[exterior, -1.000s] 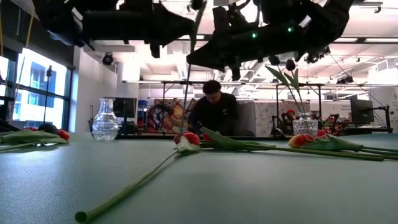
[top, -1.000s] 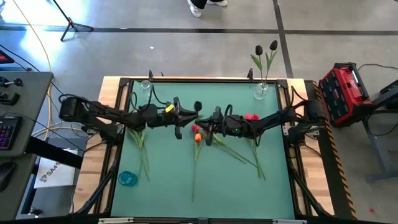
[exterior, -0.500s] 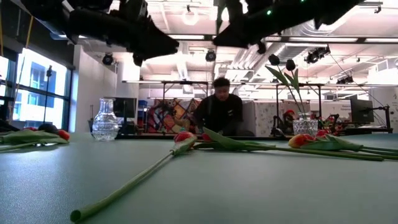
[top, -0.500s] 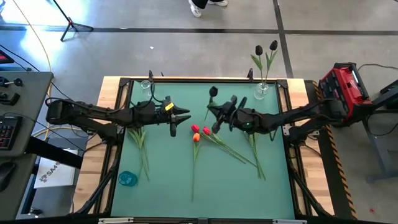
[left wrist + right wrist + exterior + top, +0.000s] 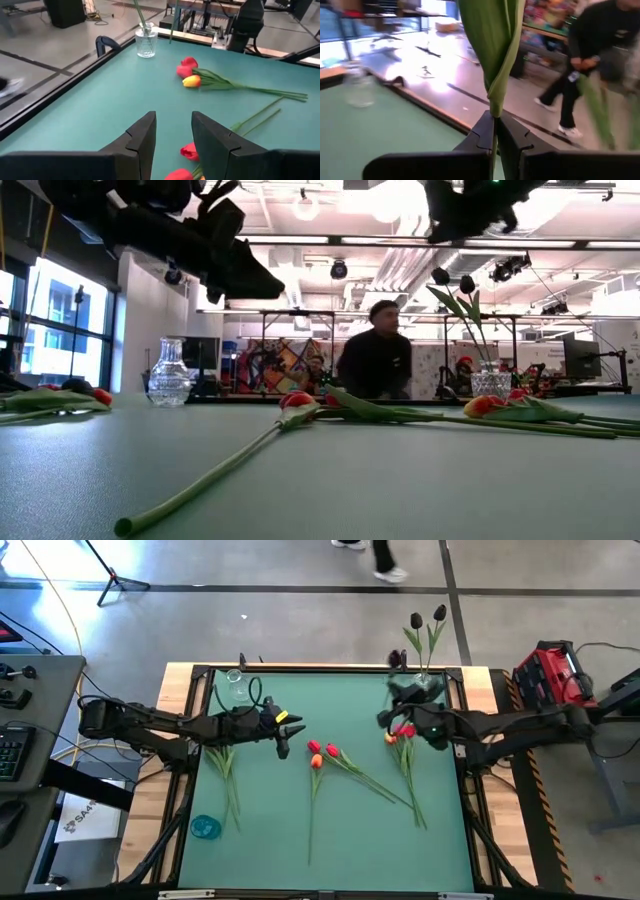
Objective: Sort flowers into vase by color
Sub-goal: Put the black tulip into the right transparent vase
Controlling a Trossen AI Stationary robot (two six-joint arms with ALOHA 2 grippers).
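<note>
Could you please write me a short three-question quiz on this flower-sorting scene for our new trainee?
1. True or false: the right gripper is shut on a green flower stem.
2. Which vase already holds two dark tulips?
A. the vase at the table's far left corner
B. the vase at the table's far right corner
C. neither
3. Fill in: the left gripper hovers over the table with its fingers ____ and nothing between them.

Key:
1. True.
2. B; the two dark tulips stand in it.
3. Open.
</note>
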